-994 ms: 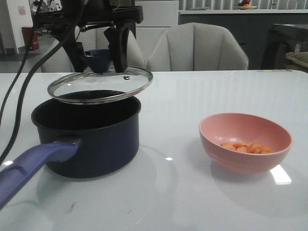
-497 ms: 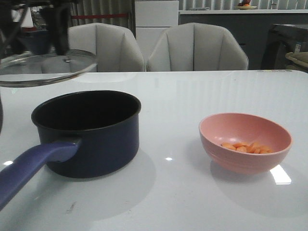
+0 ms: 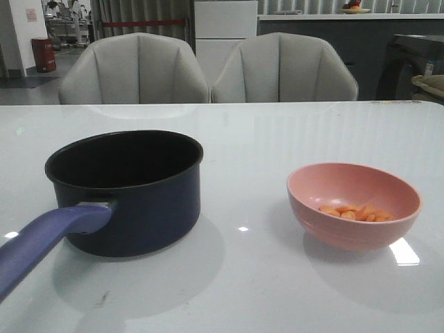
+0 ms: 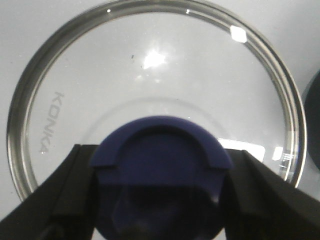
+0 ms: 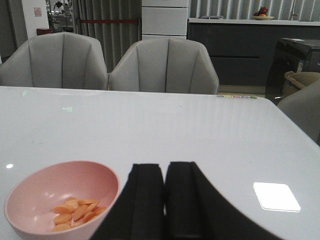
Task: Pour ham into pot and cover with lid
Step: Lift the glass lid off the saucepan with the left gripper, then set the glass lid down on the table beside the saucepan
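— Pot [image 3: 125, 191]?
— Dark navy, uncovered, black inside, standing on the white bench [image 3: 277, 291] toward the left of the front view; blue-purple handle [image 3: 48, 239] running out toward the camera.

— Ham [image 3: 355, 213]?
— Small heap of orange slices lying in the pink bowl [image 3: 354, 205], well apart from the pot, off to its right.

— Lid [image 4: 150, 95]?
— Out of the front view. Seen from the left wrist only: clear glass, metal rim, held by its blue knob [image 4: 160, 180]. An edge of something dark just beside its rim at one side.

— Left hand [image 4: 160, 200]?
— Clenched on the knob, one black finger [image 4: 65, 195] pressed to each side.

— Right hand [image 5: 165, 200]?
— Nearly closed with nothing between, both black fingers [image 5: 145, 200] close together, hanging low over the bench just beside the bowl.

— Behind the bench?
— Two grey chairs [image 3: 208, 69], side by side.
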`<action>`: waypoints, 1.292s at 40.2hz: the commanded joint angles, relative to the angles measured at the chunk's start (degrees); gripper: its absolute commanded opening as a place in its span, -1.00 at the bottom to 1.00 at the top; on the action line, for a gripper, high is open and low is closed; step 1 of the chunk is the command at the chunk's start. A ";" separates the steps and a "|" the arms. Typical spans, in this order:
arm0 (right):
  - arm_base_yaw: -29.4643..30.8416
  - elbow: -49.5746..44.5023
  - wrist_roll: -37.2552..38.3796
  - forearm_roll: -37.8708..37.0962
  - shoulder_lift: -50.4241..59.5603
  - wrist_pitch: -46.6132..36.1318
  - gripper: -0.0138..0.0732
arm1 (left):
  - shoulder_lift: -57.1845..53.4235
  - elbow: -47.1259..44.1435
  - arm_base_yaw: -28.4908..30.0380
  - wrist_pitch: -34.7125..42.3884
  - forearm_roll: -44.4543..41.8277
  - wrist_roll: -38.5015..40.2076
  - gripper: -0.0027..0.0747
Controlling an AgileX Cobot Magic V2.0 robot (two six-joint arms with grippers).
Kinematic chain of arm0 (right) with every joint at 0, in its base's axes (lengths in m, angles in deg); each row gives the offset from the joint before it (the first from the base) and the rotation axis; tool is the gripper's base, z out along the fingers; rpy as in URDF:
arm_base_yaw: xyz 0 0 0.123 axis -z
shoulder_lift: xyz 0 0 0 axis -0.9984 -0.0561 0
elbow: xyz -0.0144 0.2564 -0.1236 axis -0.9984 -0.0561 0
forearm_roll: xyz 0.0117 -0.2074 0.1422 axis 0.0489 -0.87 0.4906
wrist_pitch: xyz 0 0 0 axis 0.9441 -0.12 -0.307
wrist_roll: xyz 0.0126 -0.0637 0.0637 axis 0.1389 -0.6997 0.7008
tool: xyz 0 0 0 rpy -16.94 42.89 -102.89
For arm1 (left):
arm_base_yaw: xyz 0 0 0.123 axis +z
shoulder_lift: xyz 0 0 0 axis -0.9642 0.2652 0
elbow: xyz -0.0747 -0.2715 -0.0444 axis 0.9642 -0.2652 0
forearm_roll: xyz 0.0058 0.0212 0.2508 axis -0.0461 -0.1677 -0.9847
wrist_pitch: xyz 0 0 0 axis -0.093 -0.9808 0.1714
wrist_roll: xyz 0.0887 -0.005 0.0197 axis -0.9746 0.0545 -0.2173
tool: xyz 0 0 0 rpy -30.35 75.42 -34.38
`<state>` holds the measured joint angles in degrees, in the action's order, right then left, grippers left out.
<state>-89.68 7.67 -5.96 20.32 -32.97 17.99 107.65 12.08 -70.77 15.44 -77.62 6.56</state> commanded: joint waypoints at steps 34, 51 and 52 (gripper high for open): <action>0.16 -0.63 -0.18 -0.67 1.15 -4.30 -0.33 | 12.86 1.07 0.35 7.58 8.90 -7.86 0.55; 0.16 -0.63 -0.18 -0.67 1.10 -4.30 -0.33 | -8.08 -12.02 0.35 22.42 10.76 -7.86 0.55; 0.16 -0.63 -0.18 -0.67 1.10 -4.30 -0.33 | -9.79 -13.46 0.06 24.05 11.59 -7.86 0.55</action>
<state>-89.68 7.67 -5.96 20.32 -32.97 17.99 104.50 1.61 -70.19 33.16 -69.03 -1.30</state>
